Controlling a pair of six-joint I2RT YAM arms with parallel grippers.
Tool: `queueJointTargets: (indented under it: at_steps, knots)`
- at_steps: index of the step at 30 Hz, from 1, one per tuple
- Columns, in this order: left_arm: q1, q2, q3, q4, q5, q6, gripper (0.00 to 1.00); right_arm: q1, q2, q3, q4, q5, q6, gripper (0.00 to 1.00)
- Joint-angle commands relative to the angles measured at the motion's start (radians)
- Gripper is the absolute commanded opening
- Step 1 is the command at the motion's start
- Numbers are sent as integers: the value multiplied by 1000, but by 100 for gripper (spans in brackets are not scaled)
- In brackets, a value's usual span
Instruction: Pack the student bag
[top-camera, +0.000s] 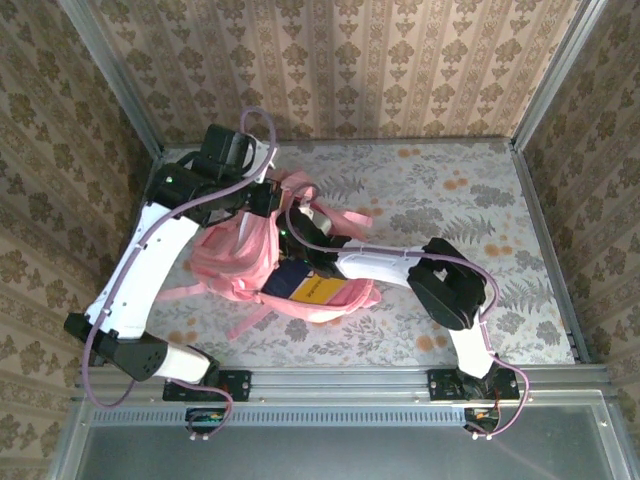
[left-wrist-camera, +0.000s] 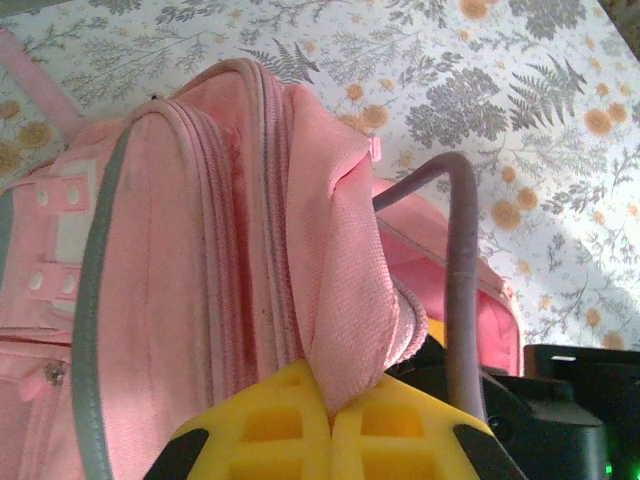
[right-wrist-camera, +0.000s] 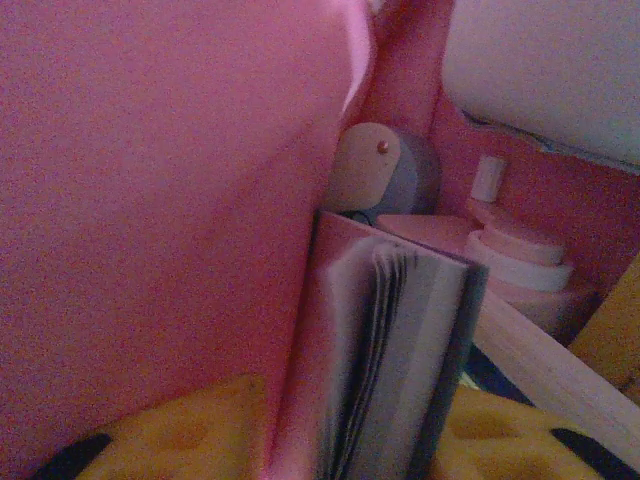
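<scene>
The student bag (top-camera: 232, 262) is lying on the left half of the table (top-camera: 450, 200), close to the left edge and about midway between the near and far edges, its straps trailing toward the near side. The 2 arms are both meeting at it. The left gripper (left-wrist-camera: 330, 412) is sitting at the bag's far end with its yellow fingers (left-wrist-camera: 270, 425) pressed together on a fold of pink fabric by the zipper, holding that flap up from the body of the bag.

The right gripper (right-wrist-camera: 360, 425) is reaching inside the bag, pink lining all around it. A book (right-wrist-camera: 400, 340) is standing upright on its edge between the 2 yellow fingers (right-wrist-camera: 180, 430), pages fanning slightly. I cannot tell whether the fingers are pinching it or just flanking it. Behind the book a rounded beige and grey object (right-wrist-camera: 385, 175) is resting against the lining, with a stack of pink discs (right-wrist-camera: 515, 255) beside it.
</scene>
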Motion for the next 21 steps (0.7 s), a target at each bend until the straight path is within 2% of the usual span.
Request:
queueJointTargets:
  at_steps: [1,6,9,12,15,18,21]
  knots:
    - [31,-43,38,134,37,-26,0,1,25,22,81,2,1,51]
    - [50,-68,-13,152,40,-30,0,-16,-40,-80,310,-150,-157,61]
    - [56,-80,-40,159,40,-32,0,-26,-131,-171,332,-185,-268,66]
    - [60,-92,-81,173,54,-39,0,-29,-250,-276,296,-169,-426,68]
    - [63,-106,-131,198,74,-51,0,-46,-341,-387,281,-179,-485,70]
    - [65,-118,-171,214,86,-54,0,-61,-435,-512,274,-148,-501,69]
    - [63,-126,-217,235,115,-55,0,-88,-556,-626,226,-43,-472,67]
